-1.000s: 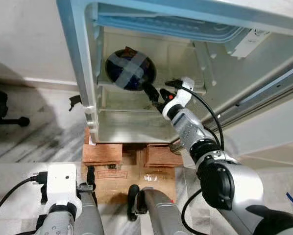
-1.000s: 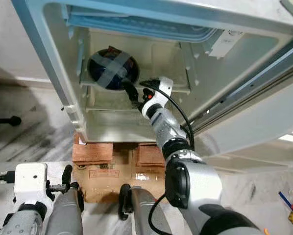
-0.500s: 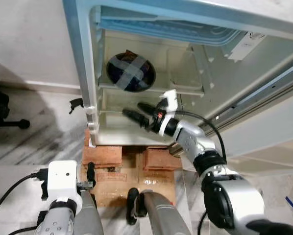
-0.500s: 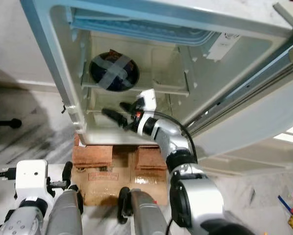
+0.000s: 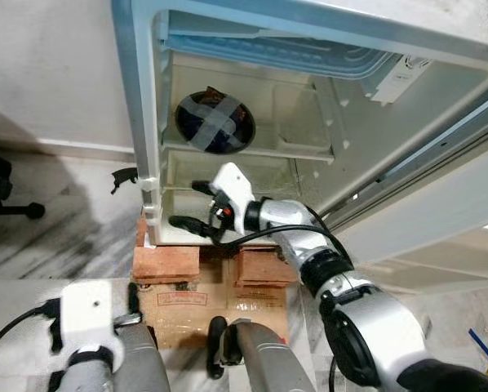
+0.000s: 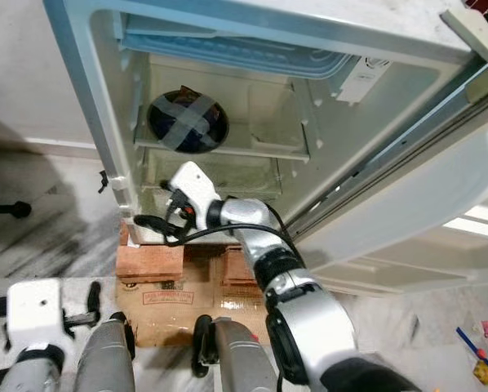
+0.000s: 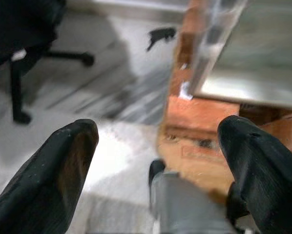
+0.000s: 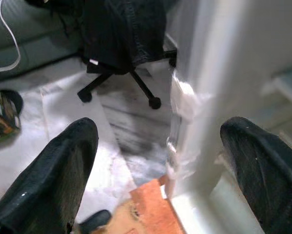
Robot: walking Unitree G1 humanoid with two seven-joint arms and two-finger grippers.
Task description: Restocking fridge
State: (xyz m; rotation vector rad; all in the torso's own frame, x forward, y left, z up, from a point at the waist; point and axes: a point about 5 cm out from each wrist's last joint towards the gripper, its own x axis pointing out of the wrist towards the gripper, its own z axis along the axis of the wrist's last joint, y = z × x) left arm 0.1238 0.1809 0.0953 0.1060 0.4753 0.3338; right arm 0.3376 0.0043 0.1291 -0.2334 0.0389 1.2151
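Office chair (image 7: 19, 58): a dark wheeled base is seen at the upper left of the left wrist view, standing on the marble floor (image 5: 56, 229) well apart from the fridge.

Left hand (image 7: 160, 161): it is held low at the lower left of the head views; its two black fingers (image 7: 63, 170) are spread wide, with nothing between them, and floor and bricks are seen through the gap.

Fridge body (image 5: 134, 106): its pale blue edge runs down the upper left of the left eye view; the door stands open at the right, with the body's inner shelves facing the camera.

Dark round item (image 5: 215, 121): a dark blue bowl-like thing crossed with grey tape is seated on the upper shelf inside the fridge, at the upper centre-left of the left eye view. What it is cannot be told.

Lower fridge shelf (image 5: 268, 175): a pale tray is set just below the round item.

Right hand (image 5: 191, 204): it is placed at the middle of the left eye view, in front of the lower fridge shelf near the fridge body's bottom corner; its fingers (image 8: 53, 175) are spread wide apart and nothing is held. In the right wrist view the fridge body's white edge is seen between them.

Bricks (image 5: 166, 261): reddish blocks are set under the fridge, below centre.

Cardboard box (image 5: 187, 306): it lies on the floor just in front of the bricks, at bottom centre.

Fridge door (image 5: 440, 204): its white side stands at the right of the left eye view.
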